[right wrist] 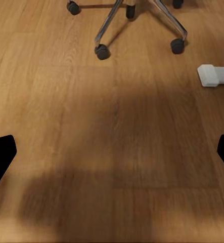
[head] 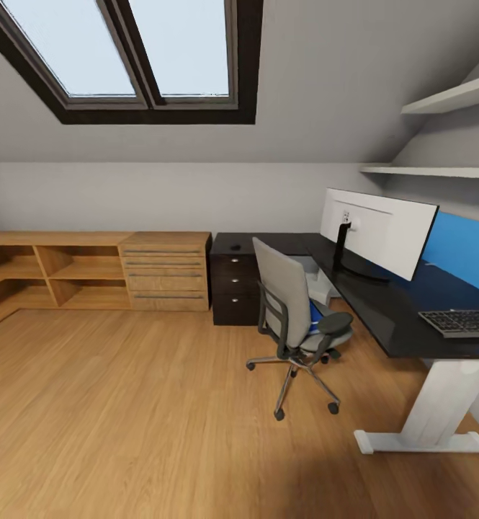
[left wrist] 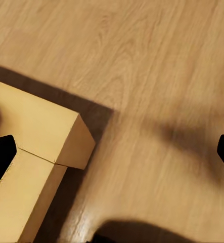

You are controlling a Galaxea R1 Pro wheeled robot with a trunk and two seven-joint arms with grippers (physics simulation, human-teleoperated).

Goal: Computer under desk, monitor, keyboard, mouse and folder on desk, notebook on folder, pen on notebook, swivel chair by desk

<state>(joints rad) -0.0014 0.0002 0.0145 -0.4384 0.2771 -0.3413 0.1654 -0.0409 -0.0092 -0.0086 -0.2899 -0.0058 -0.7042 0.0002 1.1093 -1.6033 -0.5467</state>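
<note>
Floor point(head: 124, 404): light wood boards, lying nearest the head camera and stretching toward the far wall.

Right gripper point(right wrist: 112, 157): hanging over bare boards, jaws standing spread, nothing between them. The swivel chair's casters and chrome legs are showing ahead of it, with the desk's white foot point(right wrist: 215, 75) to one side.

Left gripper point(left wrist: 112, 152): jaws likewise spread wide and holding nothing, hovering over floor beside a pale wooden block point(left wrist: 36, 167).

Swivel chair point(head: 297, 324): standing just beside the desk point(head: 383, 317), back turned toward the room, seat facing the desk. The right arm is probably the nearer one.

Folder point(head: 315, 315): showing as a blue sliver on the seat; its long axis cannot be told.

Keyboard point(head: 461, 322): lying on the desktop near the front edge, long axis running across the desk.

Monitor point(head: 376, 231): standing upright on the desk, white back toward the room.

Dark three-drawer unit point(head: 233, 288) and light wooden cabinet point(head: 167, 272): sitting against the far wall.
</note>
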